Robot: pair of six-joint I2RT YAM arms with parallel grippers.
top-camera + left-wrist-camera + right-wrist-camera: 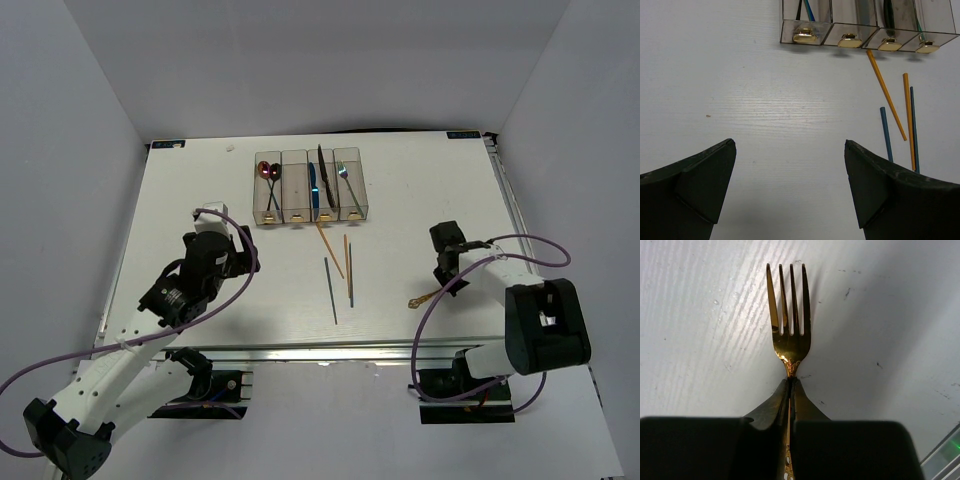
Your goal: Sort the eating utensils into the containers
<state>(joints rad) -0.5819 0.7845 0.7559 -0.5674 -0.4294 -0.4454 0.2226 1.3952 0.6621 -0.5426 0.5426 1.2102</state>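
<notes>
Pinching the gold fork (789, 335) by its neck, my right gripper (790, 385) is clamped tight, tines jutting ahead of my fingertips over the table (700, 340); my left gripper (790, 145) gapes empty near the containers (830, 32).

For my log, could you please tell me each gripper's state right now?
Left gripper: open, holding nothing.
Right gripper: closed on the gold fork.

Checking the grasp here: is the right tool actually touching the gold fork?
Touching. The right wrist view shows the right tool shut on the gold fork, clamped on its neck just below the prongs, with no gap on either side.
</notes>
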